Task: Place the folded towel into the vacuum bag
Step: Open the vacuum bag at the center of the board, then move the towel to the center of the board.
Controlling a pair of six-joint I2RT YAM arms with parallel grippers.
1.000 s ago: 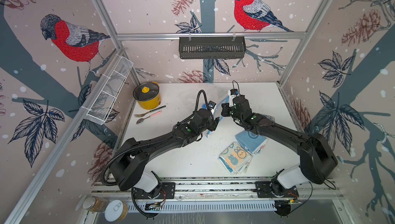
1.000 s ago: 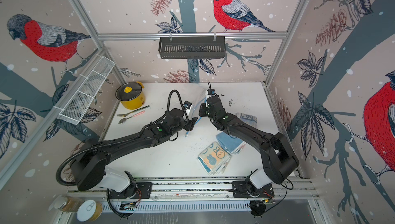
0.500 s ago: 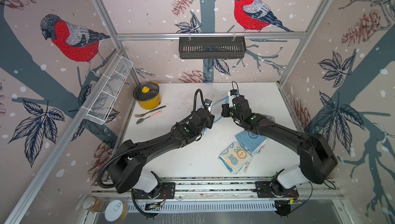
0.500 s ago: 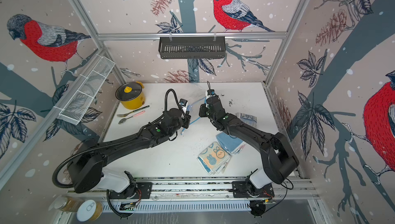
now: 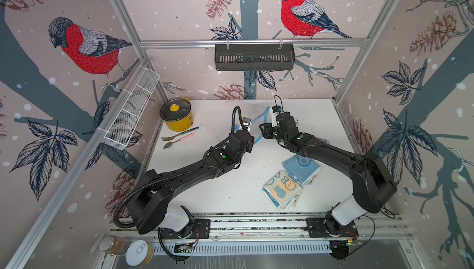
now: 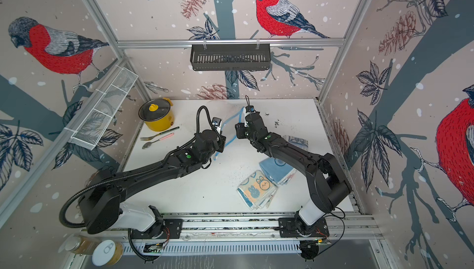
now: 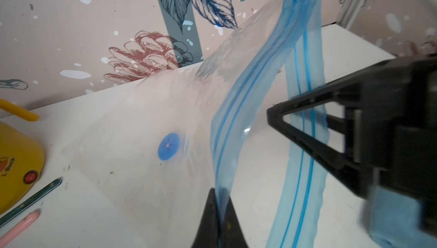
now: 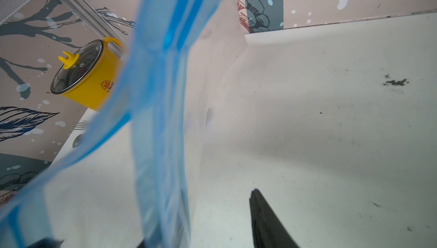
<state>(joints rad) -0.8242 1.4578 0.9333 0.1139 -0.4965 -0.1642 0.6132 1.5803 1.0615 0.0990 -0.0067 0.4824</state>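
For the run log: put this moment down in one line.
left gripper: shut on vacuum bag zip strip | right gripper: open, strip between jaws | folded towels: on table, outside bag

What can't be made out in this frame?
- Both top views: the clear body of the vacuum bag is lost against the white table; only its blue strip shows.
- Both top views: the left gripper is hidden under its own wrist.
- A top view: a towel lies mostly behind the right arm.
- Right wrist view: the strip is close and blurred.
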